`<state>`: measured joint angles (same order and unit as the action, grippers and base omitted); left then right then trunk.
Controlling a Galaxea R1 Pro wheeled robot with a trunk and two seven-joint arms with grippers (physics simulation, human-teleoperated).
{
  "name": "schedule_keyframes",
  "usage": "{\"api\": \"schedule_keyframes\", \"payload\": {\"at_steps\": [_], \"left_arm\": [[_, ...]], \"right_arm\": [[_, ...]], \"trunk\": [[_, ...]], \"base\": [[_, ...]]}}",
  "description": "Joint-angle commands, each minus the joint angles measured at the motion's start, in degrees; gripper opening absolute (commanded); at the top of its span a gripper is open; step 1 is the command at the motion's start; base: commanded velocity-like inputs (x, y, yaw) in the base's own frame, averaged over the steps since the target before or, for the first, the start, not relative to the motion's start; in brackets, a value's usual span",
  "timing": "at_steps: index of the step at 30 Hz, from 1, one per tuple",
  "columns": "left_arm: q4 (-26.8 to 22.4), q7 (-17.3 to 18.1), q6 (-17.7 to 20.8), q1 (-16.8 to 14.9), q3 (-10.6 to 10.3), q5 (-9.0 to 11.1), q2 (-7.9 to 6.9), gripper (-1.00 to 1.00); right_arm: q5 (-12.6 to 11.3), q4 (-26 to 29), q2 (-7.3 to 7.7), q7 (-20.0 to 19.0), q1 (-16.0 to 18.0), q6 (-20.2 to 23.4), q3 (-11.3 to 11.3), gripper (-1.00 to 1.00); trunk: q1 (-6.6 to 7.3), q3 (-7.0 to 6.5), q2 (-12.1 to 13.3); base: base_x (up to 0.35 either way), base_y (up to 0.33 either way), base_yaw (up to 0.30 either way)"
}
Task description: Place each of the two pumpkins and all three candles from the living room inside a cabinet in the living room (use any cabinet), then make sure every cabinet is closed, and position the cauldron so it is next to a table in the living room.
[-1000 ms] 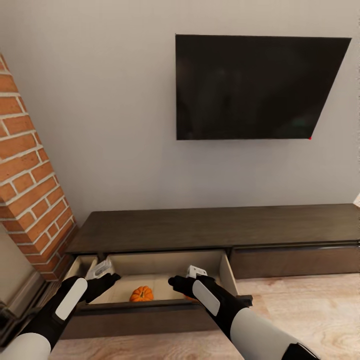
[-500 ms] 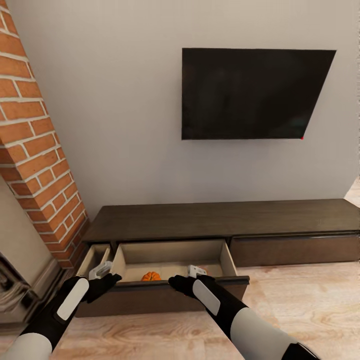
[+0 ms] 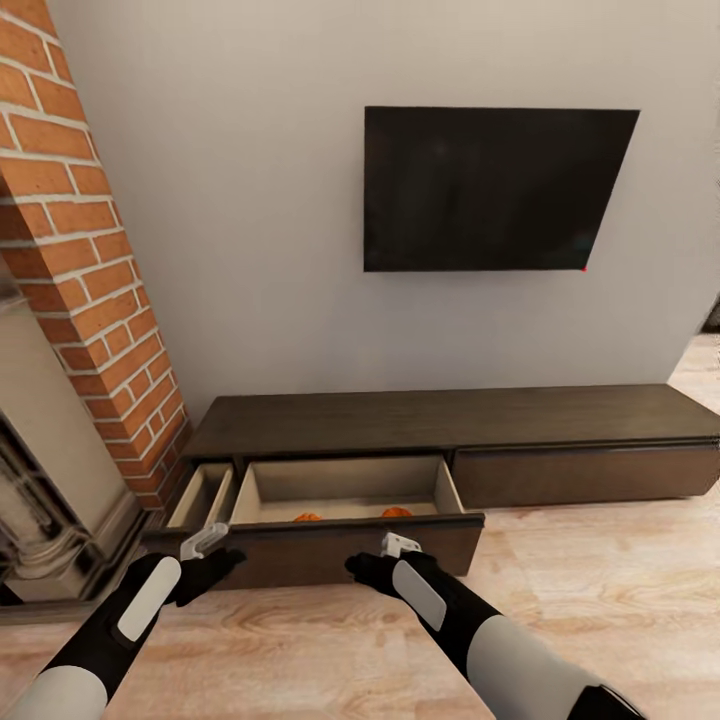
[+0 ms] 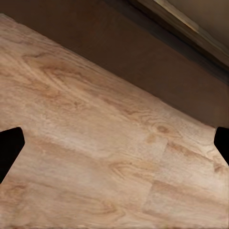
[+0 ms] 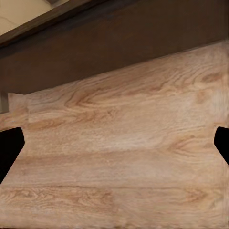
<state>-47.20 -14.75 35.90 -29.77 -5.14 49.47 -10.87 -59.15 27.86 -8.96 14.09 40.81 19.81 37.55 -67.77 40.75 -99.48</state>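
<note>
The long dark-brown cabinet (image 3: 440,425) stands against the wall with its wide drawer (image 3: 340,490) pulled out. Just above the drawer's front edge peek the orange tops of two pumpkins (image 3: 307,517) (image 3: 396,512), lying inside on the pale bottom. My left gripper (image 3: 203,543) and right gripper (image 3: 398,546) hover over the wood floor in front of the drawer front (image 5: 119,52), apart from it. In the wrist views the fingertips (image 4: 10,145) (image 5: 10,145) sit far apart, so both grippers are open and hold nothing.
A narrow drawer (image 3: 203,495) at the cabinet's left end is also open. A brick fireplace column (image 3: 90,290) rises at the left, close to my left arm. A black TV (image 3: 490,190) hangs on the wall. Light wood floor (image 3: 600,590) extends to the right.
The camera has backed away, so the cabinet looks farther off. Both grippers were over the open drawer and now hang in front of it. A second pumpkin now shows in the drawer.
</note>
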Motion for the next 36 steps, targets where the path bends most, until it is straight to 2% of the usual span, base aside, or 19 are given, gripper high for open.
{"api": "schedule_keyframes", "payload": {"at_steps": [1,10,19,22,26,28,33,36], "left_arm": [[-0.09,-0.55,0.04,-0.03,-0.25,0.59,-0.06,1.0],[-0.2,-0.57,-0.01,-0.03,-2.47,0.46,-0.07,1.0],[-0.19,-0.94,-0.42,-0.03,-2.73,0.33,0.01,1.0],[-0.18,-1.16,-0.81,-0.03,-3.58,0.15,0.05,1.0],[-0.17,-1.25,-1.45,-0.03,-6.74,-0.73,0.07,1.0],[-0.16,-1.3,-3.36,-0.03,-8.6,-1.51,0.12,1.0],[0.31,-1.31,-6.27,-0.03,-9.77,-2.85,0.45,1.0],[0.47,-1.34,-8.0,-0.03,-10.53,-5.06,1.21,1.0]], "right_arm": [[-0.51,0.06,0.14,0.51,0.06,0.05,0.34,1.0],[-0.45,-0.17,0.98,0.7,0.06,0.02,0.41,1.0],[-0.44,0.06,1.13,0.67,0.05,-0.84,0.54,1.0],[-0.3,0.14,1.14,0.71,0.04,-0.96,0.58,1.0],[0.0,0.1,1.1,0.76,0.04,-1.08,0.59,1.0],[0.15,0.15,1.03,0.76,0.02,-2.15,0.77,1.0],[0.36,0.15,0.82,0.77,0.0,-6.7,1.25,1.0],[0.46,0.05,0.79,0.8,-0.01,-8.07,1.47,1.0]], "trunk": [[0.04,0.05,-0.03],[0.04,0.05,-0.03],[-1.94,1.67,-3.64],[-2.6,2.21,-4.85],[-3.47,2.93,-6.45],[-3.91,3.29,-7.25],[-5.01,4.18,-9.26],[-5.67,4.72,-10.46]], "base": [[-0.333,0.0,0.0],[-0.253,0.0,0.0],[-0.013,0.0,0.0],[0.0,0.0,0.0],[0.0,0.0,0.0],[0.0,0.0,0.0],[0.0,0.0,0.0],[0.0,0.0,0.0]]}}
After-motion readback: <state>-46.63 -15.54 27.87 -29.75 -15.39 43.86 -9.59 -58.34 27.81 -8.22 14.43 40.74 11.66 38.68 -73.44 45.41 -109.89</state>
